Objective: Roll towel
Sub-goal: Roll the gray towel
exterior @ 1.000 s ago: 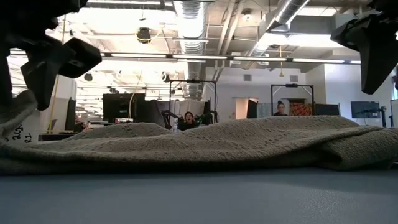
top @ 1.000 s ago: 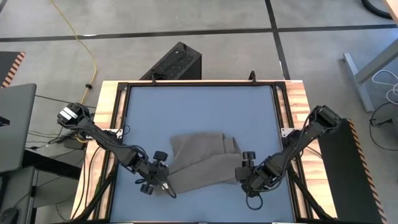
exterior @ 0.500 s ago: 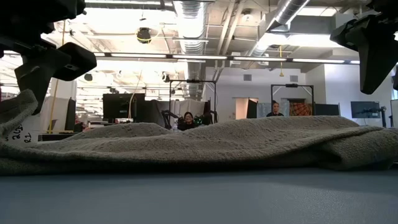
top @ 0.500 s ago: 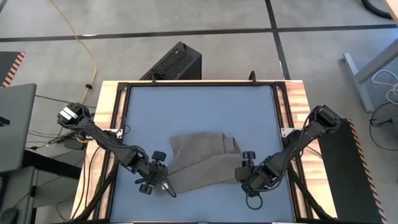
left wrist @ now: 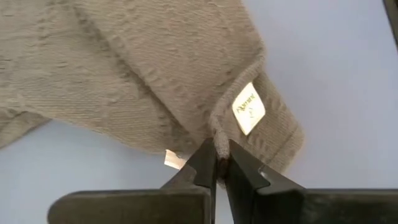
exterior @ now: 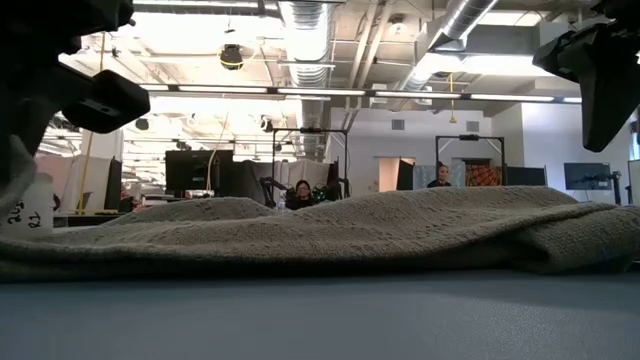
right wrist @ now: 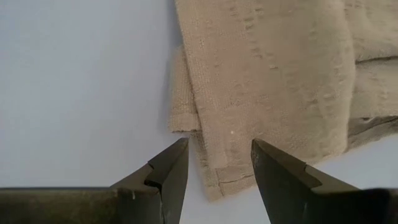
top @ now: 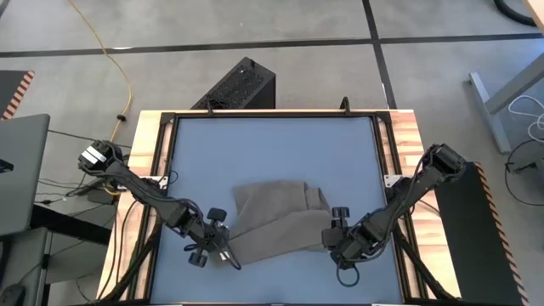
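Note:
The taupe towel [top: 279, 219] lies partly folded over itself on the blue-grey mat [top: 272, 149], in the near half of the table. In the low view the towel [exterior: 350, 230] is a low ridge across the mat. My left gripper [left wrist: 219, 154] is at the towel's near left corner, shut on its edge beside a white tag [left wrist: 249, 109]. My right gripper [right wrist: 217, 158] stands open just above the towel's near right corner [right wrist: 214, 177], one finger on either side of it, touching nothing. My left gripper pinches a raised fold of the towel's hemmed edge [left wrist: 219, 138] between its two fingertips, at the near left corner next to the white tag. The fingers slant down from the table's far left. The corner is drawn up a little; the rest of the towel lies on the mat.
Wooden rails [top: 146, 170] and a black frame border the mat on both sides. A black box [top: 240, 85] stands on the floor beyond the far edge. A large grey panel sits left of the table. In the low view, people sit far off in the room behind.
My left gripper has shut on the towel's near left corner without leaving its place. In the low view its finger has swung in over the raised corner. My right gripper has kept still and open.

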{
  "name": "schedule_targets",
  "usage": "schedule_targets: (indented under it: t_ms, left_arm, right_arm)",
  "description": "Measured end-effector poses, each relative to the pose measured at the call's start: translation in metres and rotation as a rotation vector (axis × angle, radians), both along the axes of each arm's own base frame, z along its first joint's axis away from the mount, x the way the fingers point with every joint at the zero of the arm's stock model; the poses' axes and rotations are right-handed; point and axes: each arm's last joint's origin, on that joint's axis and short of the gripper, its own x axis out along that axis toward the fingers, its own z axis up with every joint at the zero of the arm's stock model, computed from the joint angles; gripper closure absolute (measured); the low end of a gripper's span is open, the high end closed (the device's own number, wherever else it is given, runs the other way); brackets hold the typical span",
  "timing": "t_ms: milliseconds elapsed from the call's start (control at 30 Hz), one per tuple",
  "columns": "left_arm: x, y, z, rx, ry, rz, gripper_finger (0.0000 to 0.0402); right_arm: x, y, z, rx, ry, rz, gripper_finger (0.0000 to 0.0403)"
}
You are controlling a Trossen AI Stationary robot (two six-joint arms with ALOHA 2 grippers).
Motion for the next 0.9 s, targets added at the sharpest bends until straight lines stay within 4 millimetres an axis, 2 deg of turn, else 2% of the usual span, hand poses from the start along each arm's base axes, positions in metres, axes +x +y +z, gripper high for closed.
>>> schedule_targets:
  t_ms: [267,567,800,900]
  left_arm:
    - [-0.002,-0.004,0.0,-0.005,-0.002,-0.008,0.0399]
    - [-0.002,-0.003,0.0,-0.006,-0.002,-0.003,0.0401]
    - [-0.001,-0.004,0.001,-0.016,-0.014,-0.003,0.0401]
    - [-0.001,-0.004,0.001,-0.02,-0.011,-0.005,0.0401]
  right_arm:
    - [-0.006,-0.004,-0.021,0.006,0.031,0.018,0.0203]
    - [-0.003,-0.002,-0.029,-0.002,0.011,0.031,0.0203]
    - [0.006,0.004,-0.068,-0.101,0.108,0.043,0.0204]
    - [0.008,0.005,-0.074,-0.113,0.109,0.011,0.0215]
